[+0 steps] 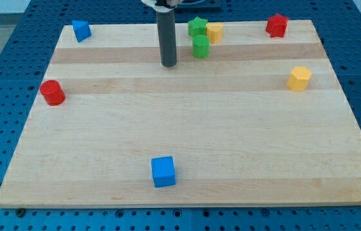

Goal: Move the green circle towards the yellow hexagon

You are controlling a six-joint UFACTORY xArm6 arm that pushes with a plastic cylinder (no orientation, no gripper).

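The green circle (200,46) is a short green cylinder near the view's top centre. The yellow hexagon (299,78) lies far to its right and a little lower, near the board's right edge. My tip (168,65) touches the board just left of and slightly below the green circle, a small gap apart from it. The rod rises straight up out of the view's top.
A green star (197,26) and a second yellow block (214,32) sit just above the green circle. A red block (276,25) is at top right, a blue block (81,30) at top left, a red cylinder (52,92) at left, a blue cube (163,171) at bottom centre.
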